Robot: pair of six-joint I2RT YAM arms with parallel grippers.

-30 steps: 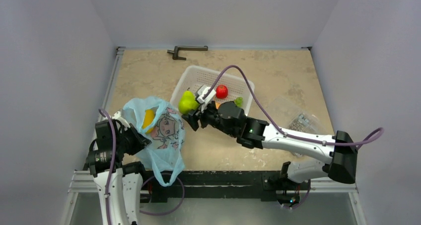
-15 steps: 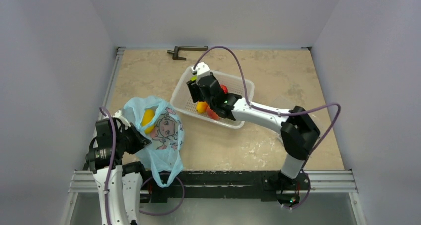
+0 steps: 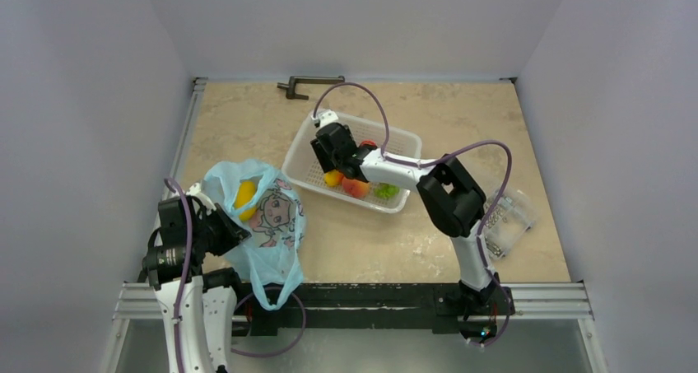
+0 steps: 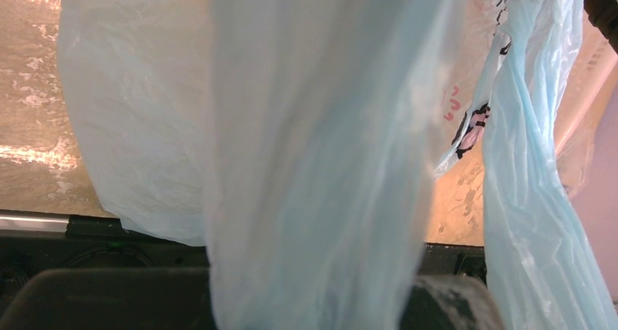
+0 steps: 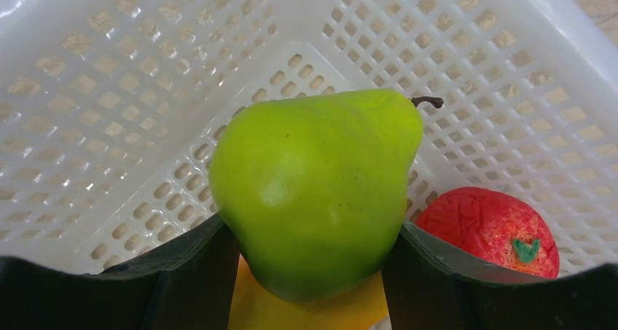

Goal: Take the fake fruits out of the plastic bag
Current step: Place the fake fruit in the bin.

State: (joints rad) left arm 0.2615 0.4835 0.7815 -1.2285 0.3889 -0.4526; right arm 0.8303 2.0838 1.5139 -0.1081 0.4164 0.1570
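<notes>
Fruit handling is showing at two spots as I am watching. My right fingers (image 5: 193,283) are standing about half spread and clamping a green pear (image 5: 313,184) from both sides, inside the white perforated basket (image 3: 306,142), just beside a small red fruit (image 5: 488,228). An orange-yellow fruit (image 3: 332,177), a peach (image 3: 355,188) and a grape bunch (image 3: 385,191) are lying along the basket's near side. My left fingers (image 3: 229,230) are pinching fully closed on the plastic bag (image 3: 267,216), which is sitting at the surface's near left (a yellow fruit (image 3: 244,196) is peeking from its mouth).
</notes>
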